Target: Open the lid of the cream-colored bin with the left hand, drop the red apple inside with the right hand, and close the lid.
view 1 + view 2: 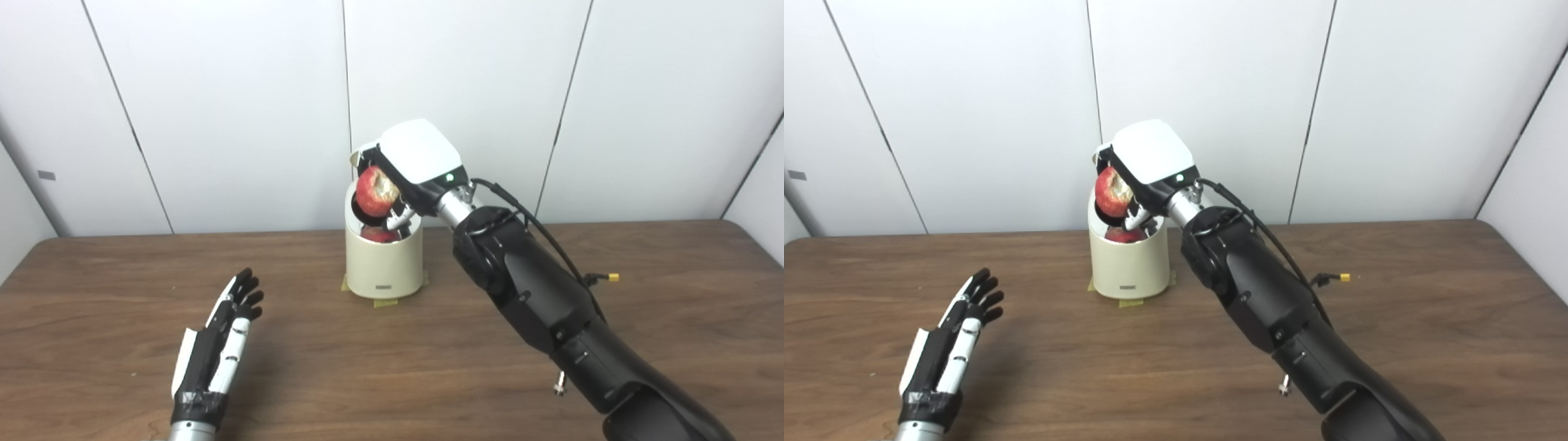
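Right hand grips apple above open bin; left hand spread, empty, above table

Bright, even room light from overhead; the desk shows a soft sheen and only faint shadows beside the left robot hand; both pictures slightly soft, white walls near washed out.

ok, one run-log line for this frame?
phase: drop | right hand: shut on red apple, over open cream-colored cylindrical bin | left hand: open, above brown wooden table, off bin | lid: barely visible | red shape inside bin
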